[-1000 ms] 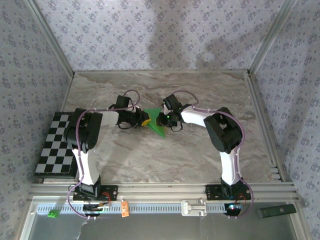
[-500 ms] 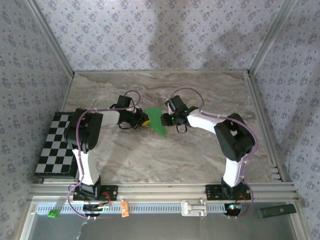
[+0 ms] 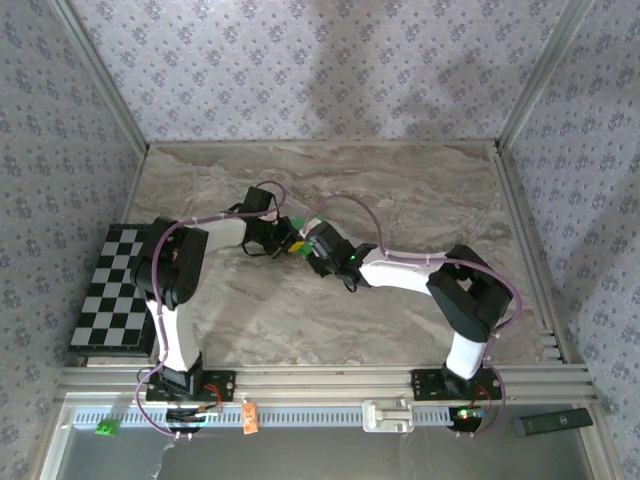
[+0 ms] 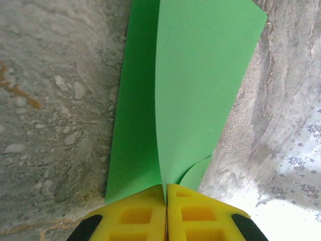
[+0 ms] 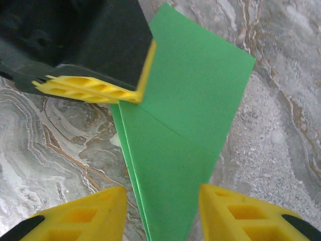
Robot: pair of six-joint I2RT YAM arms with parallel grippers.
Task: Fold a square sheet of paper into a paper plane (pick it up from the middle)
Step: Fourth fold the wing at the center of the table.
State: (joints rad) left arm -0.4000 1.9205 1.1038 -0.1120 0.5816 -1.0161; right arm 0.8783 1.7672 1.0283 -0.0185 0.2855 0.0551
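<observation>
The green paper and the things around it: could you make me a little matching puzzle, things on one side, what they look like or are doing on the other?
Things
1. left gripper
2. right gripper
3. paper
4. checkered board

States
A. black and white
B. open, fingers either side of the paper's narrow end
C. shut on the paper
D. green, folded

Pairs: 1-C, 2-B, 3-D, 4-A

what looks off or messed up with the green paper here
Nothing is torn or spilled. The folded green paper is pinched by the shut left gripper, and a small flap beside the grip curls up instead of lying flat.
</observation>
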